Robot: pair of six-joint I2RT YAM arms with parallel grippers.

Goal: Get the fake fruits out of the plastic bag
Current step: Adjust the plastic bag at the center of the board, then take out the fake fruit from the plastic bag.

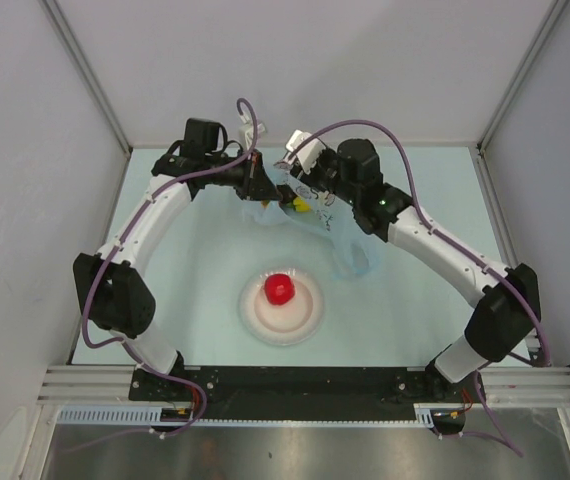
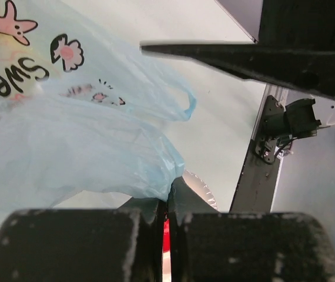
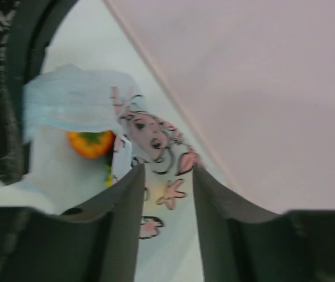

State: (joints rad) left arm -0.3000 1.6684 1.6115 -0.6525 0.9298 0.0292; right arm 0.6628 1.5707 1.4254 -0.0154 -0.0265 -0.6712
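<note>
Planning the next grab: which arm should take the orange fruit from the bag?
Right: the right gripper is open facing the orange fruit; the left gripper is clamped on the plastic bag.

The left arm (image 1: 150, 215) and right arm (image 1: 445, 257) share glossy white tubular links joined by bulky black joint housings, with black bases at 6 o'clock. A purple cable (image 1: 88, 300) loops along each, and a small green light (image 1: 382, 203) glows on the right arm's black block toward 1 o'clock. The fingers (image 2: 261, 61) are matte black, lightly scuffed wedges.
</note>
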